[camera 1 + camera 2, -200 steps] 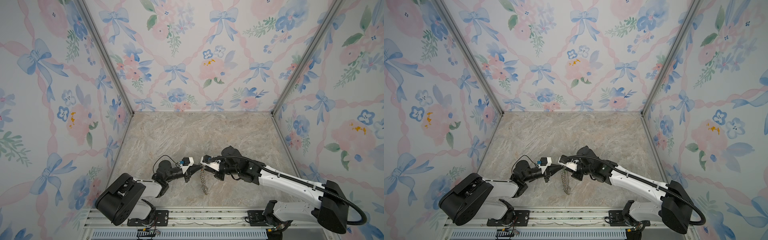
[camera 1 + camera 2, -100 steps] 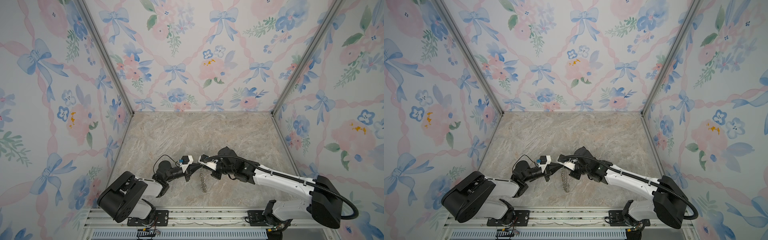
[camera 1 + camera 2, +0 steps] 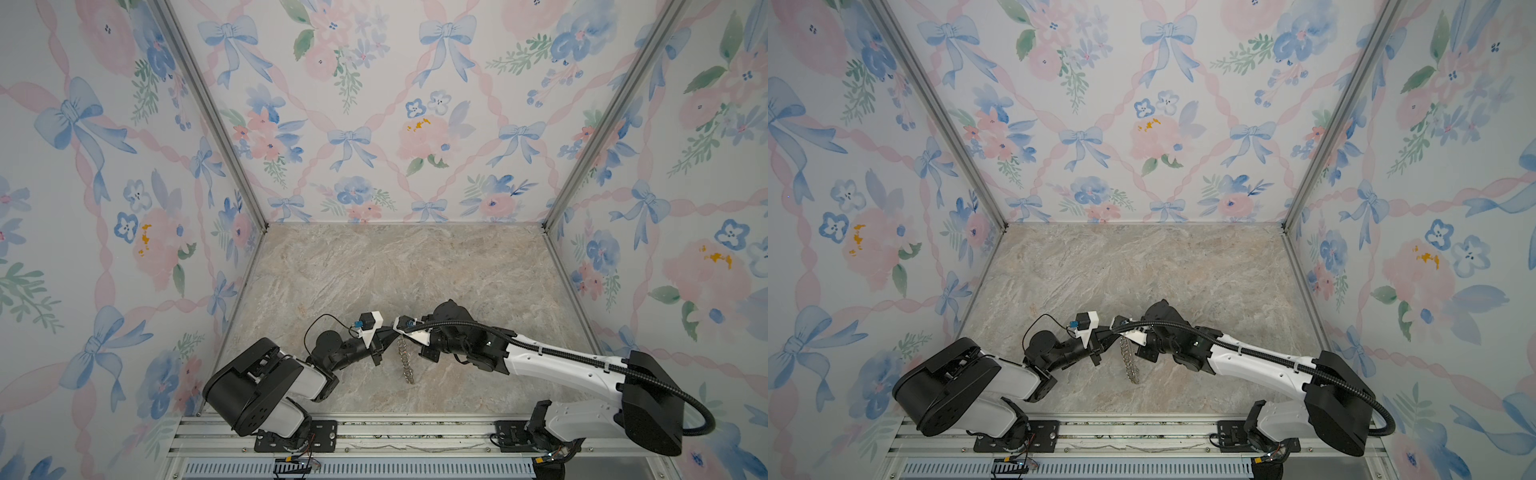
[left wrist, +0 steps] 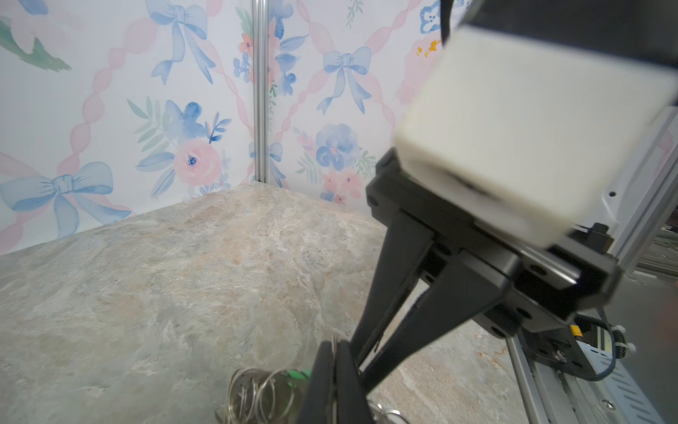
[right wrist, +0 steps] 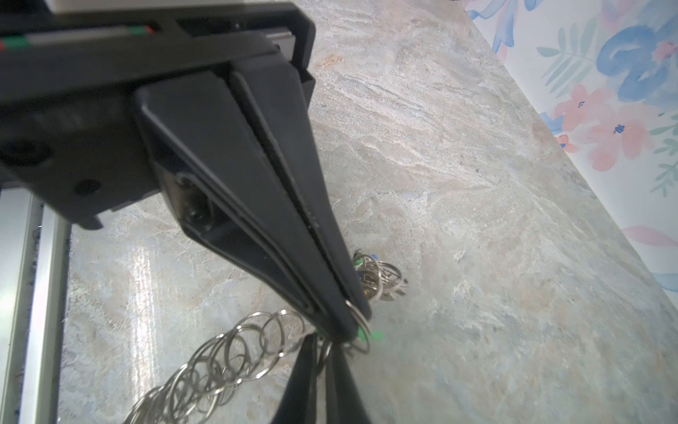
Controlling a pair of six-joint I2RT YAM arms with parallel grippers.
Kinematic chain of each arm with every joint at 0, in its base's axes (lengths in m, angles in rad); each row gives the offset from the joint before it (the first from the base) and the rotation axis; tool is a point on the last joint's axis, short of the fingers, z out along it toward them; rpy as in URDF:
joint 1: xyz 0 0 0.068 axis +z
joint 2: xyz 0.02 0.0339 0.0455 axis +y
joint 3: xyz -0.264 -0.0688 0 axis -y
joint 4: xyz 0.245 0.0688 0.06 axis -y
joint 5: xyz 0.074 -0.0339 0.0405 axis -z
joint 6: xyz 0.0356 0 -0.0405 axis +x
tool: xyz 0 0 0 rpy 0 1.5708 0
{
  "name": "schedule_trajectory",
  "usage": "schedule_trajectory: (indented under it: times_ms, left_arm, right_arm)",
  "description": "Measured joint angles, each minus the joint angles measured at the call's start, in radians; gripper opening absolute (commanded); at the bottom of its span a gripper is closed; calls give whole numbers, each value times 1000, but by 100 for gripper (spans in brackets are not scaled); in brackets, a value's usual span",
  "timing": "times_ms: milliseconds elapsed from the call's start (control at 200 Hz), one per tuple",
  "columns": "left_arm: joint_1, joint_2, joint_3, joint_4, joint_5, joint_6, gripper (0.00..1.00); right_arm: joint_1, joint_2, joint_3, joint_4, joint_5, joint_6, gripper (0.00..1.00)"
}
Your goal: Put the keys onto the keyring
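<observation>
The keyring (image 3: 406,359) shows edge-on as a chain of silver wire rings, running down from where both grippers meet near the table's front. My left gripper (image 4: 334,367) is shut on one wire ring at the keyring's upper end (image 4: 257,391). The right gripper (image 5: 352,325) comes in from the opposite side, tips touching the left's, and is shut on a neighbouring ring (image 5: 357,316). A green key head (image 5: 372,336) pokes out beside that ring. More keys (image 5: 376,275), with blue and green heads, hang among the bunched rings of the held keyring, behind the right fingers.
The marble-patterned table (image 3: 374,270) is walled by floral panels on three sides. An aluminium rail (image 3: 374,432) with both arm bases runs along the front edge. The rest of the keyring (image 5: 205,367) trails toward that rail.
The right arm has shifted slightly left toward the left gripper. The keyring hangs in the same spot, and the left arm has turned a little.
</observation>
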Motion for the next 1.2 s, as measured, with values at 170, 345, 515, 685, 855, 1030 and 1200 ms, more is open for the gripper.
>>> schedule_trajectory:
  times_ms: [170, 345, 515, 685, 855, 1030, 1200]
  left_arm:
    - [0, 6, 0, 18, -10, 0, 0]
    - [0, 15, 0, 34, 10, 0, 0]
    - [0, 30, 0, 53, 56, 0, 0]
    - [0, 67, 1, 98, 99, 0, 0]
    - [0, 92, 13, 120, 130, 0, 0]
    - [0, 95, 15, 124, 149, 0, 0]
    - [0, 95, 15, 124, 164, 0, 0]
  right_arm:
    - [-3, -12, -22, -2, -20, -3, 19]
    - [-101, -99, -64, 4, -132, 37, 20]
    - [-207, -154, -81, 58, -250, 93, 21]
    - [-215, -140, -84, 84, -323, 111, 23]
    - [-208, -124, -85, 86, -353, 110, 23]
    - [-197, -111, -101, 86, -361, 109, 21]
    - [-193, -93, -106, 85, -373, 106, 18]
